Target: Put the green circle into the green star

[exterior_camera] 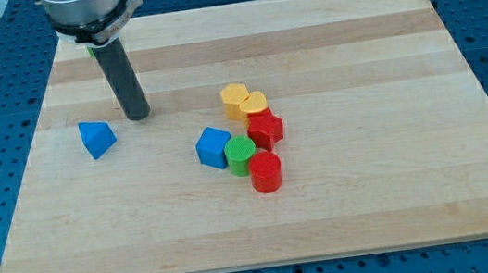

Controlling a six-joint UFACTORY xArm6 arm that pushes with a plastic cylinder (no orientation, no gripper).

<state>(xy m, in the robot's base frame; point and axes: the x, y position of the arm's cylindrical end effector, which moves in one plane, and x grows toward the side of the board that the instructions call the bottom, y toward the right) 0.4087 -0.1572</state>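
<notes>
The green circle is a round ribbed block in a cluster near the board's middle. It touches the blue cube on its left and the red cylinder at its lower right. My tip rests on the board at the upper left, well to the left of the cluster and just right of the blue triangle. A small sliver of green shows behind the rod near the board's top left; its shape is hidden.
A red star sits just above and right of the green circle. A yellow hexagon and a yellow heart lie above the star. The wooden board lies on a blue perforated table.
</notes>
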